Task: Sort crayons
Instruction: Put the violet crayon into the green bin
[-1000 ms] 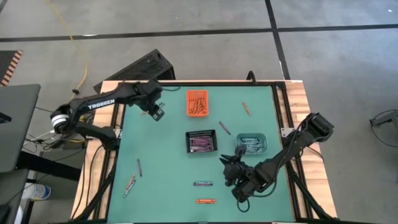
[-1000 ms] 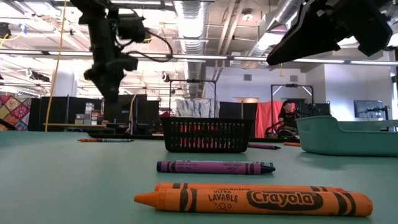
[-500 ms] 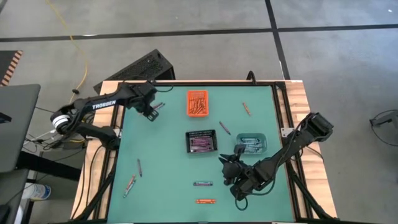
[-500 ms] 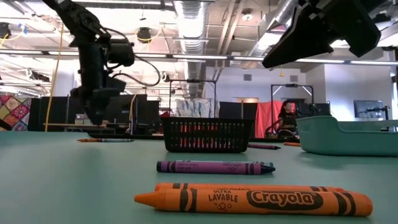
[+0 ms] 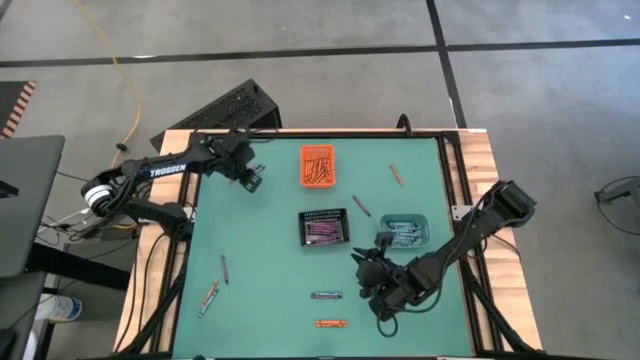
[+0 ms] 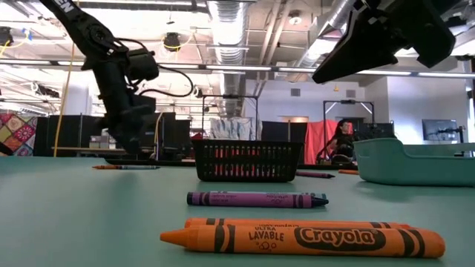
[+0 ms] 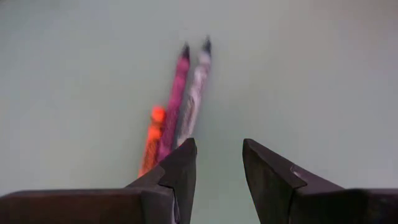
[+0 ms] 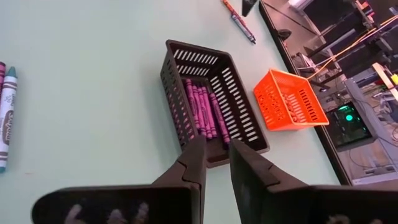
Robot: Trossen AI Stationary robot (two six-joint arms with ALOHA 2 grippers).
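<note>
Three crayons lie side by side on the green table at the far left: an orange one [image 7: 151, 140], a purple one [image 7: 176, 102] and a pale one [image 7: 196, 90]. My left gripper [image 7: 217, 165] [image 5: 250, 178] hangs open just over their near ends; I cannot tell whether a finger touches them. My right gripper [image 8: 215, 163] [image 5: 366, 266] is open with a narrow gap and nothing in it, held above the table near the black mesh bin [image 8: 211, 102]. Loose crayons lie flat: a purple one [image 6: 256, 199], an orange one [image 6: 297, 237], and others [image 5: 222, 268] [image 5: 208, 297] [image 5: 360, 205] [image 5: 397, 175].
An orange bin [image 5: 318, 165] with orange crayons stands at the far middle. The black mesh bin [image 5: 324, 228] with purple crayons is at the centre, and a teal bin [image 5: 405, 232] with crayons is to its right. A black crate [image 5: 235, 105] sits beyond the table's far left corner.
My left gripper has come down toward the table at its far left, tipping more steeply, and now hangs low over the three crayons there. Its finger gap shows no change. Nothing on the table has moved.
</note>
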